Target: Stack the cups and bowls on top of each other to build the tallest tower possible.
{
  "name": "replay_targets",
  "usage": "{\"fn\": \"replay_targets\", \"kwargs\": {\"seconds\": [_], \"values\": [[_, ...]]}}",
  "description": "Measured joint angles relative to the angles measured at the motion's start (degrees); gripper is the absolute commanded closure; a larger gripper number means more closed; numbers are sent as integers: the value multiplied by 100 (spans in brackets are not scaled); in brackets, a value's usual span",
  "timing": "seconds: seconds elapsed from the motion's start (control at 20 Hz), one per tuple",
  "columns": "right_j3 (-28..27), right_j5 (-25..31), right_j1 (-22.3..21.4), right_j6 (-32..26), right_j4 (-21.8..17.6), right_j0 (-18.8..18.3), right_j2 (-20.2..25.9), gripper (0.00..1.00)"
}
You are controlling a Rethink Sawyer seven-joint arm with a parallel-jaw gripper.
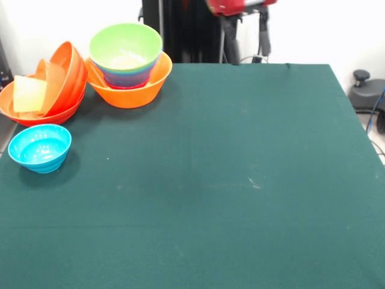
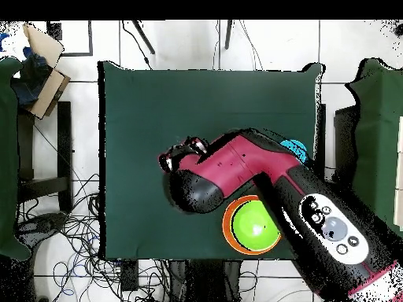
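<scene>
The tower (image 1: pixel 127 72) stands at the table's far left: a large light-orange bowl (image 1: pixel 135 93) holding blue bowls, with a lime green bowl (image 1: pixel 125 48) on top. It also shows in the overhead view (image 2: pixel 253 224), beside the arm. Left of it, red-orange bowls (image 1: pixel 63 90) lean nested together, and the pale-yellow cup (image 1: pixel 29 94) lies in them. A cyan bowl (image 1: pixel 39 147) stands alone in front of them; its edge shows in the overhead view (image 2: pixel 296 147). My gripper (image 1: pixel 246 39) hangs high above the table's middle, open and empty, well right of the tower.
The dark green table cloth (image 1: pixel 228 180) ends at a right edge near a black chair base (image 1: pixel 367 90). The black pedestal (image 1: pixel 180 30) stands behind the tower. In the overhead view the arm (image 2: pixel 260 173) covers the red-orange bowls.
</scene>
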Motion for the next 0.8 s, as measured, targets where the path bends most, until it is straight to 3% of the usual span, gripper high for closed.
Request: {"fn": "replay_targets", "kwargs": {"seconds": [0.05, 0.35, 0.6, 0.7, 0.75, 0.8], "values": [[-69, -31, 5, 30, 65, 155, -118, 0], [67, -455, -168, 218, 146, 249, -478, 0], [360, -1096, -476, 703, 137, 446, -1236, 0], [447, -1315, -545, 956, 103, 635, -1633, 0], [482, -1578, -526, 1284, -21, 966, -2176, 0], [482, -1659, -500, 1371, -66, 1066, -2324, 0]]}}
